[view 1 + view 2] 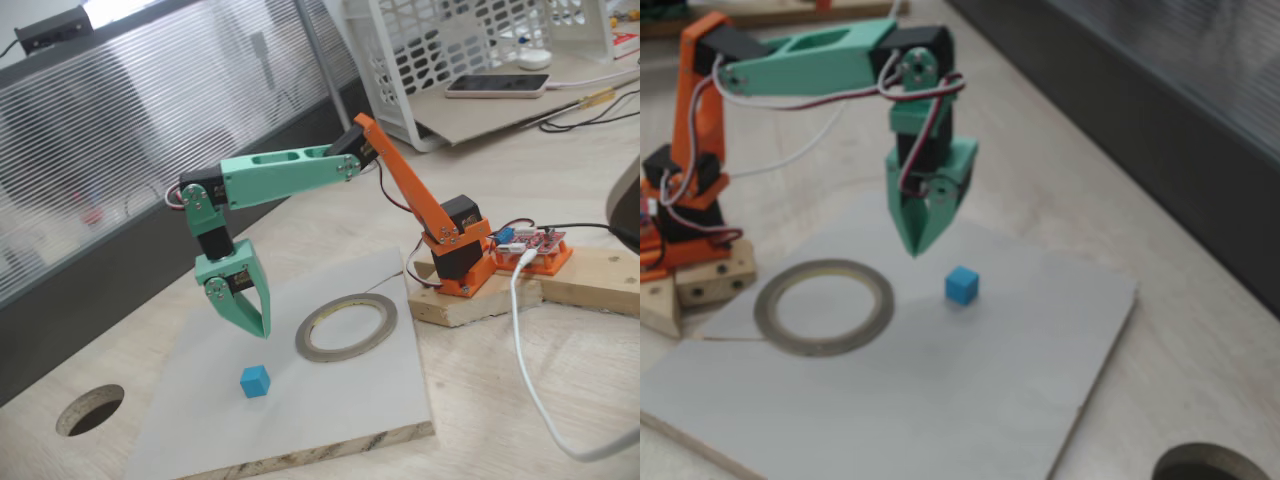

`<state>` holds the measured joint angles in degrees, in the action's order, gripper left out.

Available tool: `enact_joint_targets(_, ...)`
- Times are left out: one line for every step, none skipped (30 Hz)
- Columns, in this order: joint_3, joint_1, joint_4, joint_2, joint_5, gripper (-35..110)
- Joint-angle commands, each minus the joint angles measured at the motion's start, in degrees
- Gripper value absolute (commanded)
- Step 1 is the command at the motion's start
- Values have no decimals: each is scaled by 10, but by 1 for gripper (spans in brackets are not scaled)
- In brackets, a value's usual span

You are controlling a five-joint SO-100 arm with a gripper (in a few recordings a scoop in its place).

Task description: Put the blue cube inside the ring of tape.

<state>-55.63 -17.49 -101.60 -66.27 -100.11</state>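
Nearest the camera, the blue cube (255, 381) is seen lying free on the grey board (330, 420), just left of the ring of tape (346, 327) and apart from it. The gripper (262, 330) is held above the cube's far side, its fingers drawn nearly together, nothing carried. If the descent is made this narrow, the cube could be knocked aside rather than straddled.

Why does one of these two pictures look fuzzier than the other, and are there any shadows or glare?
The fixed view with the arm at upper left is soft all over: the blue cube and the ring of tape have blurred edges. The other fixed view is sharper; the claw is crisp there. Light is even, with faint shadows beside the cube and bright glare at the window strip top left.
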Motion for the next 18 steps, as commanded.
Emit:
enact_joint_targets(61,-7,-4,21,-4,0)
enact_joint_targets(70,-7,-4,29,-4,0)
enact_joint_targets(78,-7,-4,39,-4,0)
enact_joint_targets(83,-7,-4,47,-4,0)
enact_joint_targets(86,-7,-3,55,-4,0)
enact_joint_targets(88,-7,3,62,-4,0)
enact_joint_targets(88,-7,13,67,-4,0)
enact_joint_targets(88,-7,29,69,-4,0)
enact_joint_targets(88,-7,51,70,-4,0)
enact_joint_targets(87,-7,76,70,-4,0)
enact_joint_targets(84,-7,99,69,-4,0)
enact_joint_targets(81,-7,121,67,-4,0)
enact_joint_targets(81,-7,138,64,-7,0)
enact_joint_targets(81,-7,149,62,-9,0)
enact_joint_targets(81,-7,152,62,-9,0)
enact_joint_targets(81,-7,152,62,-9,0)
enact_joint_targets(81,-7,152,62,-9,0)
enact_joint_targets(81,-7,153,62,-9,0)
